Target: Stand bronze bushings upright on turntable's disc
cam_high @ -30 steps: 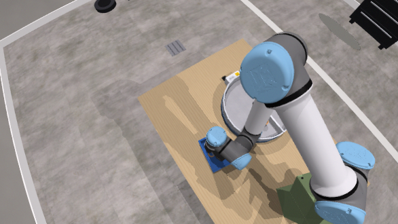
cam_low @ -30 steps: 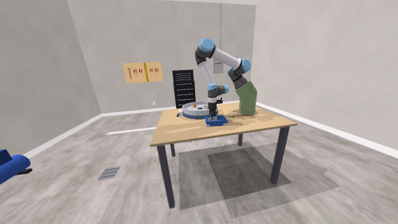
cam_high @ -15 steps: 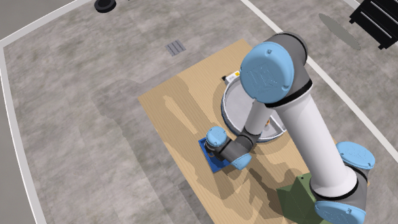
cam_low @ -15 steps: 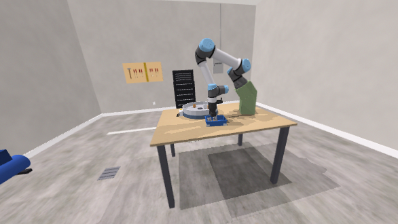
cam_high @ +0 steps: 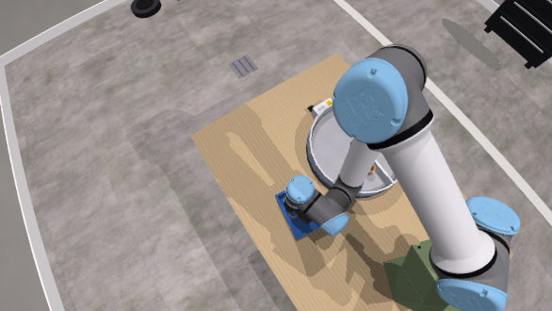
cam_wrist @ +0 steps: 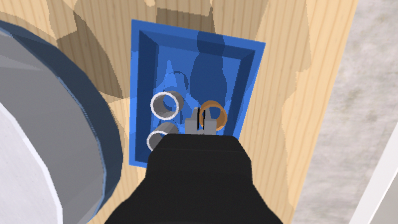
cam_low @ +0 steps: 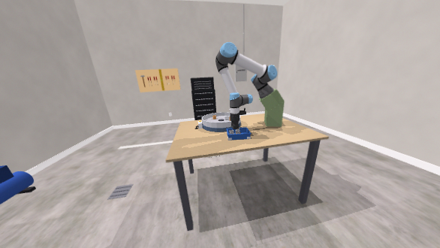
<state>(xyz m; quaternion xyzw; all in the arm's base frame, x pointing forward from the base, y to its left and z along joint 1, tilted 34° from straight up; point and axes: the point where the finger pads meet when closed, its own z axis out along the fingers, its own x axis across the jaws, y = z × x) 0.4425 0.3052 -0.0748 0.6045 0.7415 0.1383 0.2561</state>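
The blue crate sits on the wooden table beside the turntable. In the wrist view a bronze bushing stands upright in the crate, open end up. My gripper is down in the crate, its two fingers shut on the bushing's left wall, one finger inside the ring and one outside. Two steel bushings stand to its left in the crate. Another bronze bushing stands on the turntable's disc, partly hidden by my arm; it also shows in the exterior view.
The turntable's raised rim lies close to the crate's left side. My arm's green pedestal stands at the table's far right. The table edge runs just right of the crate in the wrist view.
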